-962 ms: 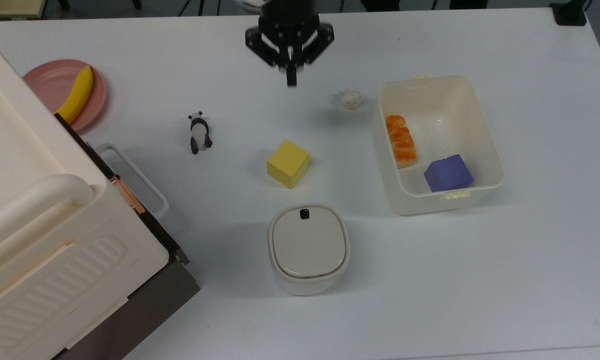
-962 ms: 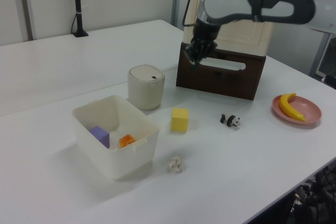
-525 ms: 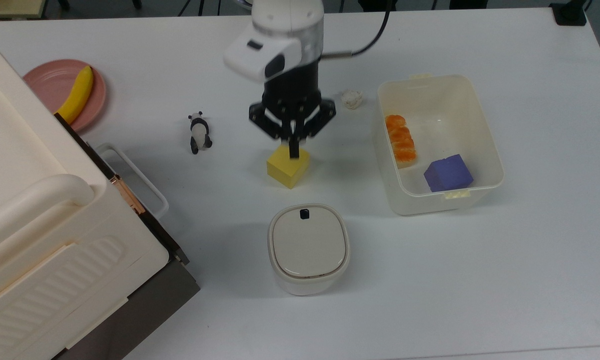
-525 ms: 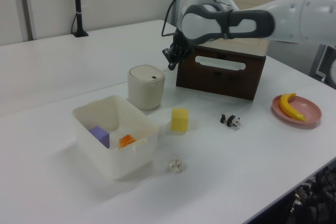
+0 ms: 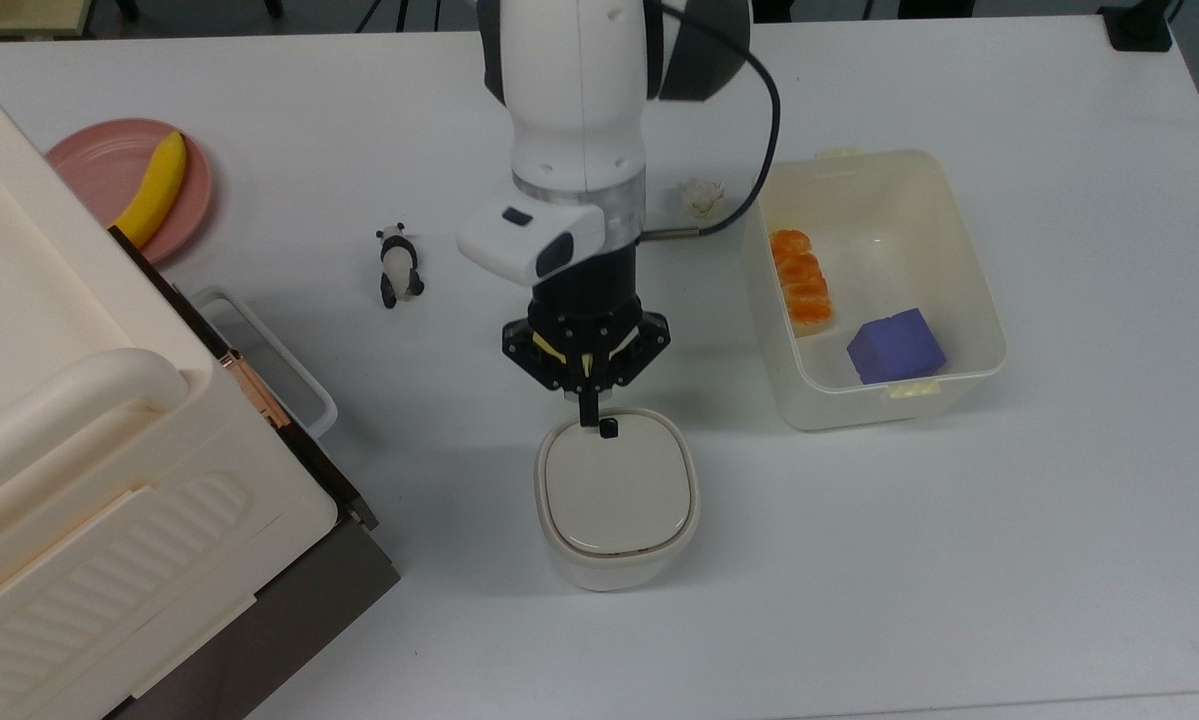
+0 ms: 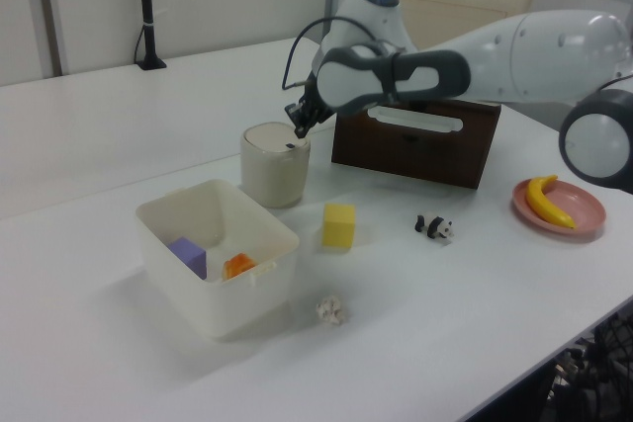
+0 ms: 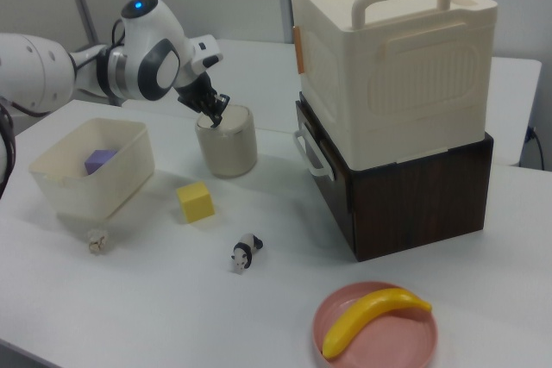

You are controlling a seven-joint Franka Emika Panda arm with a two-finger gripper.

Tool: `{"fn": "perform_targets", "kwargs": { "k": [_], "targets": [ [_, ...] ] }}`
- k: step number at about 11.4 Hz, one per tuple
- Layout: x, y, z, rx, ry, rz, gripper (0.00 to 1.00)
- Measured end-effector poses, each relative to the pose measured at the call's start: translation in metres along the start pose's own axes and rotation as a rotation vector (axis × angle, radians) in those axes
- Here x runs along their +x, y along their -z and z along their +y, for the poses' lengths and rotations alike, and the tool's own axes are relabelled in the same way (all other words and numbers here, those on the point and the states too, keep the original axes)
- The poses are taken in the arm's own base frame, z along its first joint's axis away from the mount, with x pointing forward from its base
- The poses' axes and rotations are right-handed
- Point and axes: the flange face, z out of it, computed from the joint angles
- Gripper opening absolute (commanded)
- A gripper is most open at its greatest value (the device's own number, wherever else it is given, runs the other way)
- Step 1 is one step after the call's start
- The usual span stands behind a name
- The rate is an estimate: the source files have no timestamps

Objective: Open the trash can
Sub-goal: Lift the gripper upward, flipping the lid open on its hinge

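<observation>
From the top view, the gripper (image 5: pixel 587 418) points down at a slant with its fingers pressed together into a single dark tip, holding nothing. That tip sits at the rim of the trash can (image 5: pixel 616 496), just beside the small black button (image 5: pixel 609 428); whether it touches the button cannot be told. The trash can is a cream-white rounded-square bin whose flat beige lid (image 5: pixel 614 490) lies shut, and it stands right under and ahead of the gripper on the white table (image 5: pixel 959 560). Behind the gripper, the yellow cube is mostly hidden by the arm. Well off to the top view's right of the gripper is an open white tub (image 5: pixel 969 385) holding an orange piece (image 5: pixel 801 280) and a purple block (image 5: pixel 896 345). A crumpled white scrap (image 5: pixel 702 197) lies behind the wrist, and a panda figure (image 5: pixel 397 265) stands to the top view's left.

The left view shows what the arm covers from above: the whole yellow cube (image 6: pixel 338 225), standing apart from the bin. The gripper (image 6: pixel 296 129) hangs over the near edge of the trash can (image 6: pixel 274 165), the lid flat.

The right view gives the bin's side wall, plain and slightly tapered. The gripper (image 7: pixel 213 117) meets the trash can (image 7: pixel 226 142) at its top edge. Away to the right view's right stands a big cream ribbed appliance (image 7: pixel 395 49) on a dark brown cabinet (image 7: pixel 414 196), and near the front a banana (image 7: pixel 371 318) on a pink plate (image 7: pixel 414 344).
</observation>
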Motion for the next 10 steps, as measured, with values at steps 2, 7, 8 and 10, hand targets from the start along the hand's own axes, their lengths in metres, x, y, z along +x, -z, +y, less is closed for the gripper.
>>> {"fn": "perform_targets", "kwargs": {
  "k": [2, 7, 8, 10],
  "targets": [
    [-0.002, -0.015, -0.002, -0.013, 0.02, 0.006, 0.0],
    [0.005, -0.01, -0.002, -0.013, 0.021, 0.026, 0.02],
    [0.01, 0.0, 0.0, -0.013, 0.018, 0.044, 0.19],
    [0.013, 0.048, 0.0, -0.009, 0.015, 0.066, 1.0]
  ]
}}
